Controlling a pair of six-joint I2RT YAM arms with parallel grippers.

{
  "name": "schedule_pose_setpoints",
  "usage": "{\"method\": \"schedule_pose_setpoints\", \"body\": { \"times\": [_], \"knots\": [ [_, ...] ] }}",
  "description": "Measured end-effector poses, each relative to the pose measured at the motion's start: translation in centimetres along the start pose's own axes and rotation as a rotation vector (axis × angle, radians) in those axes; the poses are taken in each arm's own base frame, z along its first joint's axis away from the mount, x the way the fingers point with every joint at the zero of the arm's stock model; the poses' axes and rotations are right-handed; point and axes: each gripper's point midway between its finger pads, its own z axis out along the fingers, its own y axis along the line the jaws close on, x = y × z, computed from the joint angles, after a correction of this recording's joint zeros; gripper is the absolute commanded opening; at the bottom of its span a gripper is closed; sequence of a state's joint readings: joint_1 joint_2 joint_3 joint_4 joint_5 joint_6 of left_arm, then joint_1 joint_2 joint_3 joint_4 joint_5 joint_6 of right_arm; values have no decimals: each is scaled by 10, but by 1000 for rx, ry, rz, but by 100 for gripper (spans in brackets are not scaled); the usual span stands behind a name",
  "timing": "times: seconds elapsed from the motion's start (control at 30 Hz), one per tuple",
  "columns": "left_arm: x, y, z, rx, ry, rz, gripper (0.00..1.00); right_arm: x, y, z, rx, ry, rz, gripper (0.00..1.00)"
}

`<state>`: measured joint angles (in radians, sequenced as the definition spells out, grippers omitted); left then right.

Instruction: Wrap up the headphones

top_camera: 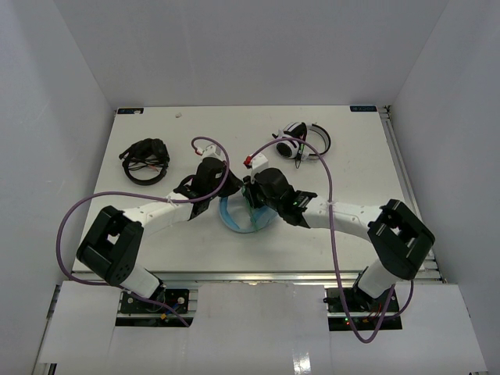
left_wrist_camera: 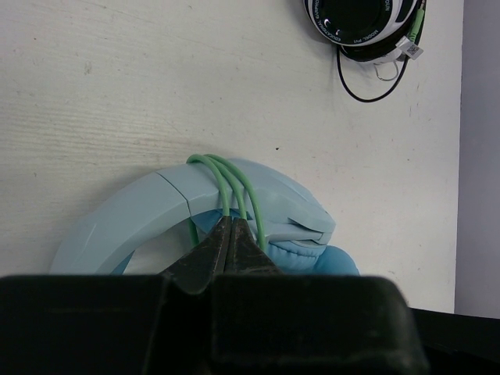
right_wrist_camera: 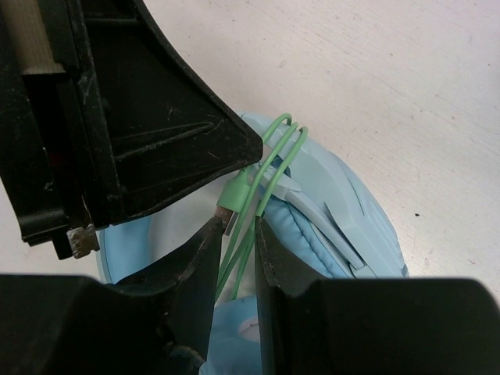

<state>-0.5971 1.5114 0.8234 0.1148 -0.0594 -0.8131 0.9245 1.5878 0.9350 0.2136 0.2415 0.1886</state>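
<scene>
The light blue headphones (top_camera: 234, 223) lie at the table's middle, between both arms. Their pale green cable (left_wrist_camera: 226, 176) loops three times over the wide headband (left_wrist_camera: 133, 215). My left gripper (left_wrist_camera: 229, 224) is shut, its tips right against two of those strands below the headband; whether a strand is pinched does not show. My right gripper (right_wrist_camera: 238, 226) stands narrowly open over the ear cup (right_wrist_camera: 312, 250). Cable strands (right_wrist_camera: 285, 137) run loose through its gap, and the green plug (right_wrist_camera: 238, 191) rests at its left fingertip. In the top view the left gripper (top_camera: 224, 197) and right gripper (top_camera: 251, 205) nearly meet.
Black headphones (top_camera: 146, 160) lie at the back left. White-and-black headphones (top_camera: 305, 142) with a thin black cord sit at the back right, also showing in the left wrist view (left_wrist_camera: 363, 23). Purple arm cables (top_camera: 330, 187) arch over the table. Grey walls enclose three sides.
</scene>
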Motion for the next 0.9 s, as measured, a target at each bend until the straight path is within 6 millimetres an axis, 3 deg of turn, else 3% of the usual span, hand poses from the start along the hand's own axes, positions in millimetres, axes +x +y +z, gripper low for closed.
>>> {"method": "schedule_pose_setpoints", "body": {
  "times": [0.9],
  "knots": [
    [0,-1,1,-27,-31,-3,0,5,-7,16,88,14,-27,26]
  ]
}}
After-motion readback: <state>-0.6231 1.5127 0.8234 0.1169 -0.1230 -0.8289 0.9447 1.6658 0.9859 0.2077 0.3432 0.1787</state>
